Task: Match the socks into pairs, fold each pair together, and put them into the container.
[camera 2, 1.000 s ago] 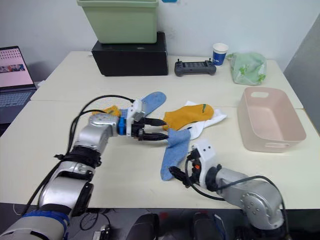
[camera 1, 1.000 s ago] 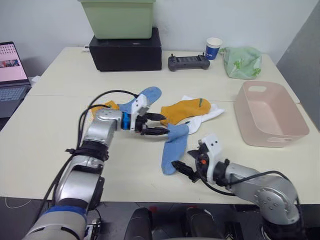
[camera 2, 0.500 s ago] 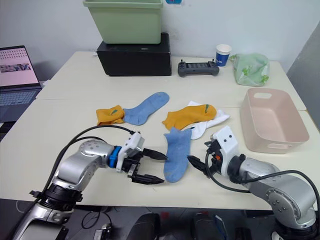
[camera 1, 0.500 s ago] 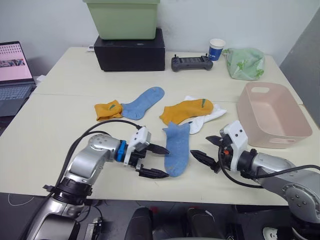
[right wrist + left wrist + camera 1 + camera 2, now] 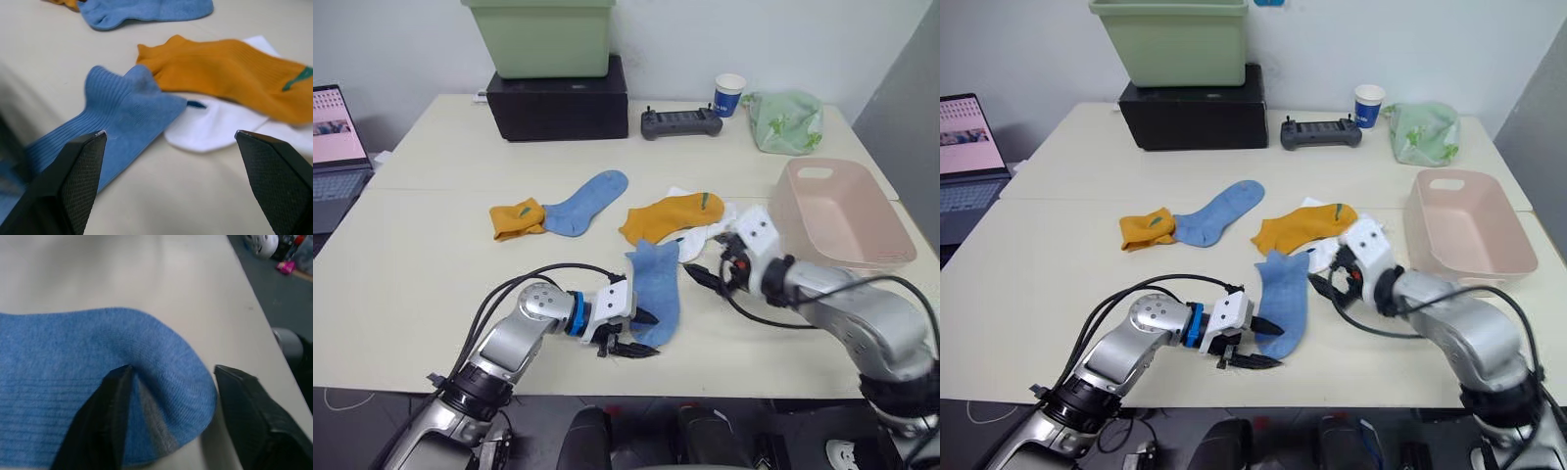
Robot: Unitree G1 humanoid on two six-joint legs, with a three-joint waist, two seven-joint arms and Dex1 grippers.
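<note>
On the pale counter we see our left arm bent inward and low, its left gripper spread open around the toe of the near light blue sock, one finger pressing into the fabric. Our right arm reaches in from the side, its right gripper open just beside that sock's cuff. The pink container sits at the right.

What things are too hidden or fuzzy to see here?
- White socks: mostly covered by the mustard-orange sock in the eye views, so I cannot count them.
- Second mustard-orange sock: one end lies under the far blue sock.
- Laptop: cut off by the left eye view's edge.
- Near blue sock: the left wrist view cuts off its cuff end.
</note>
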